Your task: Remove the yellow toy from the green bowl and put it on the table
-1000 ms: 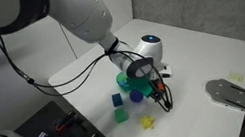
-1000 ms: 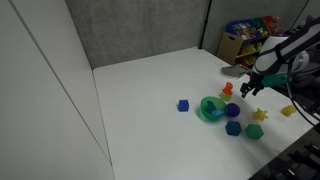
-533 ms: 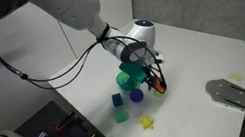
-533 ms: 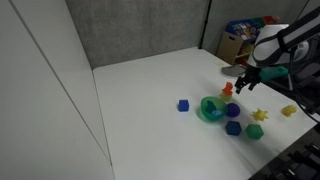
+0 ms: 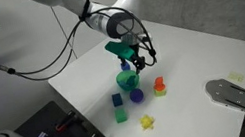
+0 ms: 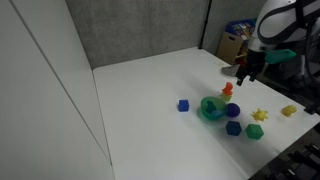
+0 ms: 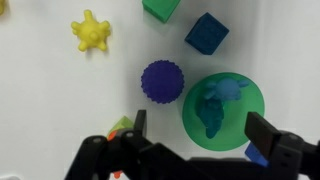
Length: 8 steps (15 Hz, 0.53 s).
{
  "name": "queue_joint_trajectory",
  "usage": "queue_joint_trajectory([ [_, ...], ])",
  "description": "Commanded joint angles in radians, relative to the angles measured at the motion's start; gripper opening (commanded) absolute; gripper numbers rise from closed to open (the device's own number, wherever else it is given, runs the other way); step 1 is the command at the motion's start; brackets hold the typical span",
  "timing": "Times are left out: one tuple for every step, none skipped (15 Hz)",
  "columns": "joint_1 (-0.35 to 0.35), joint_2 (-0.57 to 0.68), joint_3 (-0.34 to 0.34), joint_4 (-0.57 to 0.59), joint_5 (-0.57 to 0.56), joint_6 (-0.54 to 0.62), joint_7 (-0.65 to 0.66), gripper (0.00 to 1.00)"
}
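Observation:
The yellow toy [image 7: 91, 31], a small star-like piece, lies on the white table [image 5: 192, 56], apart from the green bowl; it shows in both exterior views [image 5: 147, 122] [image 6: 259, 115]. The green bowl [image 7: 245, 125] holds a teal toy [image 7: 215, 105] and no yellow piece. The bowl also shows in both exterior views [image 5: 128, 80] [image 6: 211, 109]. My gripper [image 7: 200, 132] is open and empty and hangs well above the bowl [image 5: 125, 50] [image 6: 245, 72].
Round the bowl lie a purple ball [image 7: 162, 81], a blue cube [image 7: 206, 33], a green cube [image 7: 160, 8] and an red-and-green stacked toy [image 5: 159, 86]. Another blue cube [image 6: 183, 105] lies further off. A grey plate [image 5: 237, 95] sits by the table edge.
My gripper has risen from low beside the bowl and the red-and-green toy to well above the bowl. The toys have not moved.

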Motion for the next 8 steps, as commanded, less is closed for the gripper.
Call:
queue_joint_trajectory([
  [0.029,-0.154,-0.008,-0.066,-0.03,-0.074,0.021,1.0],
  [0.033,-0.19,-0.006,-0.07,-0.029,-0.102,0.022,1.0],
  [0.037,-0.225,-0.006,-0.074,-0.029,-0.127,0.024,1.0],
  [0.04,-0.259,-0.006,-0.076,-0.029,-0.149,0.029,1.0],
  [0.044,-0.293,-0.006,-0.076,-0.033,-0.175,0.036,1.0],
  [0.046,-0.326,-0.005,-0.076,-0.038,-0.193,0.043,1.0],
  [0.047,-0.36,-0.005,-0.074,-0.037,-0.212,0.047,1.0],
  [0.048,-0.39,-0.004,-0.071,-0.044,-0.224,0.058,1.0],
])
